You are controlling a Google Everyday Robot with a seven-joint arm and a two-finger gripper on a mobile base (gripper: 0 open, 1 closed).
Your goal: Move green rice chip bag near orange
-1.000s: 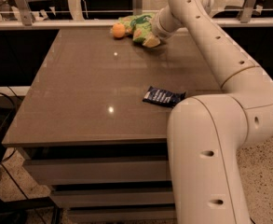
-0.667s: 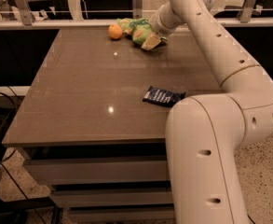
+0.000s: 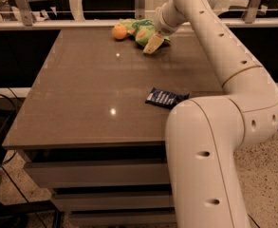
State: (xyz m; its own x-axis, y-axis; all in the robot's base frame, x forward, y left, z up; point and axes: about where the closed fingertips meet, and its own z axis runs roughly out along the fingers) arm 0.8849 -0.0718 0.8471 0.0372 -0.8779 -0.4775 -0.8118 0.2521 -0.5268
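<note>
The green rice chip bag point(image 3: 139, 30) lies crumpled at the far edge of the brown table point(image 3: 96, 89). The orange point(image 3: 119, 31) sits right beside the bag's left end, touching or nearly touching it. My gripper point(image 3: 153, 42) is at the bag's right front end, low over the table, reached out on the long white arm point(image 3: 224, 46). The gripper's body hides part of the bag's right side.
A small dark-blue wrapper packet point(image 3: 166, 98) lies near the table's right edge, next to my arm's big lower link point(image 3: 205, 165). A railing and glass panel point(image 3: 81, 23) run behind the table's far edge. Drawers sit under the tabletop.
Little has moved. The gripper stays at the bag's right end, and the bag and orange stay together at the far edge, shifted only slightly.
</note>
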